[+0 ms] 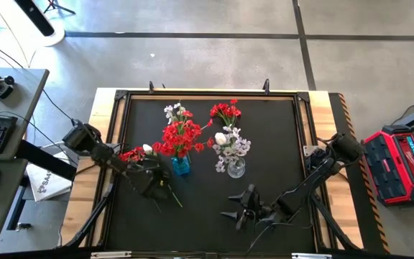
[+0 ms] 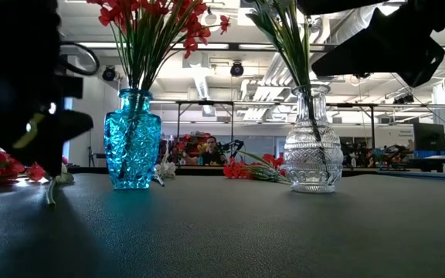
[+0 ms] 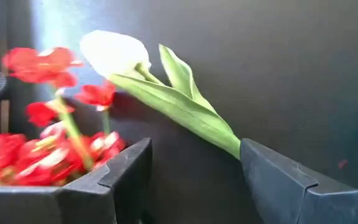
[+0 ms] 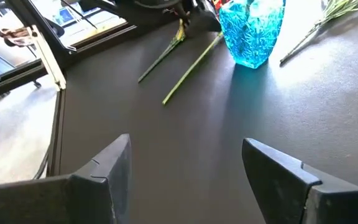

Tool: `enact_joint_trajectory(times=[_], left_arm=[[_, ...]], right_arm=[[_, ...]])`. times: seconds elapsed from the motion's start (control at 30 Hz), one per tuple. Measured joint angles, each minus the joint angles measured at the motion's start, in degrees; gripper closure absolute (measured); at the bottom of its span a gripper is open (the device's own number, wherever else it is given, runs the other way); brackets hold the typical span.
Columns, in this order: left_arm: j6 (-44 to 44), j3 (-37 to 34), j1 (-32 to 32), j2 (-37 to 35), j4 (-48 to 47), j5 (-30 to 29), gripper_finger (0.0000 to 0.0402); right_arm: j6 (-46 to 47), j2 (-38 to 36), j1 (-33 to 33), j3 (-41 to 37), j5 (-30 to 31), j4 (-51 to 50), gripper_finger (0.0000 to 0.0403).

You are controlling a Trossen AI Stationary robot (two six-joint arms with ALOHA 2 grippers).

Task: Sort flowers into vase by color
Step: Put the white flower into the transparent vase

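Left gripper point(image 1: 152, 181) sits low over the dark surface point(image 1: 272, 144), just left of the blue vase point(image 1: 181, 165), its fingers point(image 3: 114, 180) spread wide with a white tulip point(image 3: 114, 53) lying between them, not clamped. Loose red flowers point(image 1: 131, 154) lie beside it. Red blossoms fill the blue vase; the clear vase point(image 1: 236, 167) holds white sprigs. Right gripper point(image 1: 241, 208) waits near the front edge, fingers apart, holding nothing.
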Motion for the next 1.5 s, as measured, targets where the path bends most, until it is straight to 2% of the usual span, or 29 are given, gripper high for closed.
enact_joint_trajectory(times=[0.17, 0.43, 0.63, 0.83, 1.03, 1.17, 1.3, 1.4, 1.5], left_arm=[[3.23, -2.46, 3.01, -0.01, 6.04, -0.61, 0.017], [5.12, -2.77, 3.07, -0.07, 6.47, 0.58, 0.0189], [5.12, -2.79, 1.41, -0.07, 6.45, 2.65, 0.0244], [5.14, -2.55, -1.4, -0.02, 6.3, 4.05, 0.0311], [5.04, 0.0, -3.87, 0.11, 1.01, 7.22, 0.0369], [2.42, 1.26, -6.08, 0.11, -4.34, 6.12, 0.0394], [-1.44, 2.3, -9.21, -1.74, -9.79, 3.7, 0.0398], [-3.26, 3.29, -12.49, -5.35, -10.75, -1.56, 0.0398], [-2.3, 4.71, -16.48, -9.65, -9.83, -9.25, 0.0398]], right_arm=[[-0.06, 0.0, 0.0, 0.0, 0.17, 1.03, 0.0167], [-0.04, 0.0, 0.0, 0.0, 0.2, 1.86, 0.0167], [-0.08, 0.0, 0.4, 0.0, -0.23, 3.55, 0.0167], [-2.66, -0.01, 3.58, 0.0, -1.32, 8.39, 0.0167], [-5.71, -0.03, 5.74, 0.0, 0.96, 11.11, 0.0167], [-5.79, -0.04, 5.78, 0.0, 0.16, 10.91, 0.0167], [-6.05, 0.1, 6.06, 0.0, -0.08, 10.22, 0.0167], [-7.15, 1.01, 6.19, 0.02, -0.02, 10.12, 0.0167], [-7.03, 3.05, 6.15, 0.02, 0.34, 10.79, 0.0167]])
